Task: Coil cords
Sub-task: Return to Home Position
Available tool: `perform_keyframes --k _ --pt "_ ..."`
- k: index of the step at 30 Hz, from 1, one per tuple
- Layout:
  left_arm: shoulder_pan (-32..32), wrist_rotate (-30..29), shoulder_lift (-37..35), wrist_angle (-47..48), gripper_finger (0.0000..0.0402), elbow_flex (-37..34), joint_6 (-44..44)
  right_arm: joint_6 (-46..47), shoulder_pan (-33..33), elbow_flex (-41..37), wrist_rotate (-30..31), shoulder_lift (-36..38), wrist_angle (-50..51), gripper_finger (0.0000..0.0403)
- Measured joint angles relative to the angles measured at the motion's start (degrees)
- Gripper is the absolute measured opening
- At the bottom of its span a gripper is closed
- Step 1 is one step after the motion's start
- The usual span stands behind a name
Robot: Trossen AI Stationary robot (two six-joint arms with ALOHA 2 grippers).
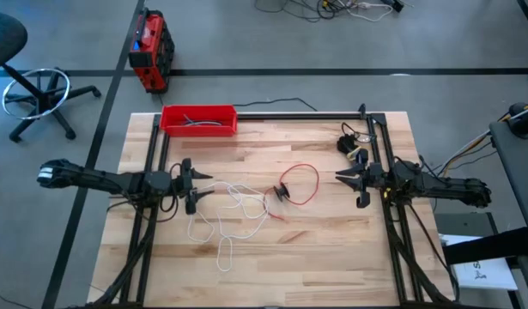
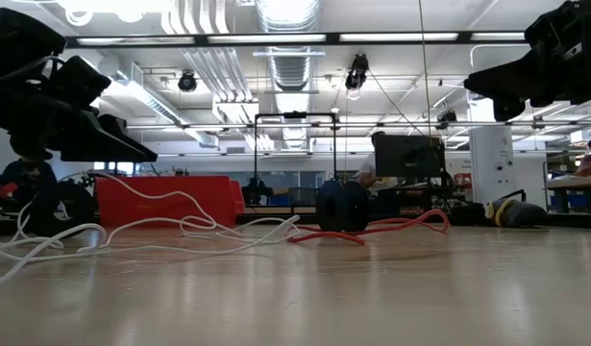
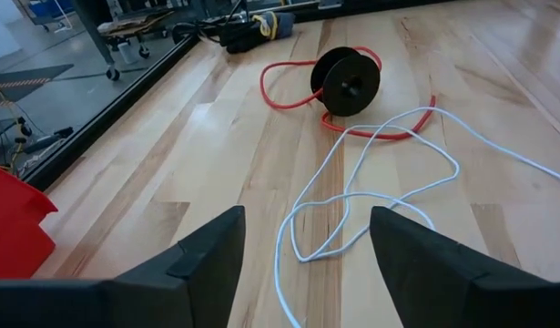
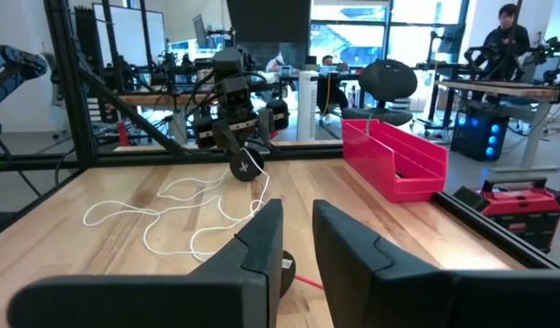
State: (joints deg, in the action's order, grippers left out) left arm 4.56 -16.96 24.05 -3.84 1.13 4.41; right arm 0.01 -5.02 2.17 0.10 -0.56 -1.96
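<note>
**Cords, two, lying loose; both grippers empty**

Thin white cord (image 3: 280,264): uncoiled, sprawled in loose loops on the pale wooden table (image 1: 332,257), just ahead of the left gripper (image 3: 307,214), whose fingers are spread and grasp nothing. Thin red cord (image 1: 316,184): one open loop beside the round black spool (image 3: 348,80), mid-table. Right gripper (image 4: 296,205): above the table's right side, fingers parted, holding nothing. Red plastic tray (image 1: 169,120): far edge.

Legible text: none.
White sheet (image 1: 491,275), lower right of the high view, carries dark print too small to read.
</note>
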Motion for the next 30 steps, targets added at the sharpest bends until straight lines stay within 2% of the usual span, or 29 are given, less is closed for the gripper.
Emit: perform_keyframes --k 12,30 --pt "0.0 0.0 0.0 0.0 0.0229 0.0 0.0 0.0 0.0 0.0 0.0 0.0 0.0 0.0039" --pt "0.0 0.0 0.2 0.0 0.0260 0.0 0.0 0.0 0.0 0.0 0.0 0.0 0.0 0.0070"
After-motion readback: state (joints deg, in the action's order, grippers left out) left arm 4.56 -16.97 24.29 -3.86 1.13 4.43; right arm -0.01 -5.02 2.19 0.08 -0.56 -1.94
